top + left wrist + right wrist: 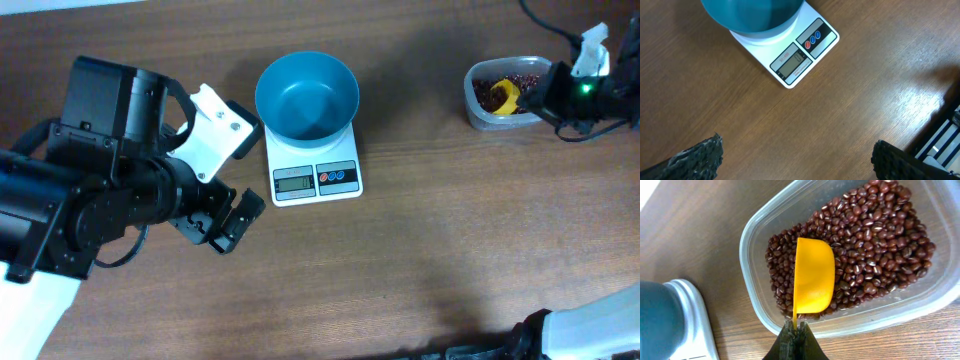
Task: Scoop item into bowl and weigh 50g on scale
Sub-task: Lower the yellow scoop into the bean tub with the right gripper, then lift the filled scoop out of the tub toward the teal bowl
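Left gripper (797, 165) stands with its jaws spread to full width and nothing between them. Its two dark, rough fingertips (700, 157) are cut off at the lower corners of the left wrist view. Beneath it lies a brown wood-grain table (400, 270), which shows in every view, with a pale glare patch toward the right of the left wrist view. In the overhead view the left arm's black bulk covers the table's left side. Just right of that arm sits the white scale (315, 180), with the teal bowl (306, 92) seated on its platform and hiding the rear part. The grey display and the red and blue buttons at the front remain exposed, but the digits are too small to read with confidence. The bowl's inside shows plain smooth teal. Well apart to the right, a clear tub (752, 245) holds the red-brown beans (875, 235). The right gripper (795, 337) is closed tight on the thin handle of a yellow scoop (814, 277), whose cup lies over the beans inside the tub. Whether its hollow faces up or down cannot be told. Seen from overhead, that gripper is a dark mass covering the tub's right edge. A black cable (545, 20) trails off at the top right.
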`<action>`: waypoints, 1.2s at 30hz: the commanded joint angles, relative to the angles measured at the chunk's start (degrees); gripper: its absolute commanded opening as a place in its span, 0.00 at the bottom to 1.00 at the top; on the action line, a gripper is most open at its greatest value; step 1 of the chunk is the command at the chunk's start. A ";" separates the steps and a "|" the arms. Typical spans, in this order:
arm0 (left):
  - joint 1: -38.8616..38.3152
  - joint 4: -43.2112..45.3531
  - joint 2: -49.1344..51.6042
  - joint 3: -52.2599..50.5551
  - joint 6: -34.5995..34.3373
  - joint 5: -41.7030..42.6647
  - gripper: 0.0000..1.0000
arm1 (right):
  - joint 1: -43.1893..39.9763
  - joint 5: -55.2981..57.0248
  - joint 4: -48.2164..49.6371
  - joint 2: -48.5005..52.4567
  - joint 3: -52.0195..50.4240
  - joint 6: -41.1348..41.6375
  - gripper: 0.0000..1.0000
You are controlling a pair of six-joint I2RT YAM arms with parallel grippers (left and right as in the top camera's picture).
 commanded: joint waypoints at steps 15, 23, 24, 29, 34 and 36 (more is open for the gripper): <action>-0.20 0.09 -0.87 1.05 0.90 0.83 0.99 | -7.65 -12.41 -0.72 0.28 0.02 -0.17 0.04; -0.20 0.09 -0.87 1.05 0.90 0.85 0.99 | -9.81 -15.43 -0.72 0.28 0.02 -0.17 0.04; -0.20 0.09 -0.87 1.05 0.90 0.83 0.99 | -10.05 -15.80 -0.74 0.28 0.02 -0.17 0.04; -0.20 0.09 -0.87 1.05 0.90 0.83 0.99 | -11.23 -19.41 -0.72 0.28 0.02 -0.20 0.04; -0.20 0.09 -0.87 1.05 0.90 0.83 0.99 | -11.21 -22.88 -0.72 0.28 0.02 -0.17 0.04; -0.20 0.09 -0.87 1.05 0.92 0.83 0.99 | -11.21 -25.16 -0.72 0.28 0.02 -0.17 0.04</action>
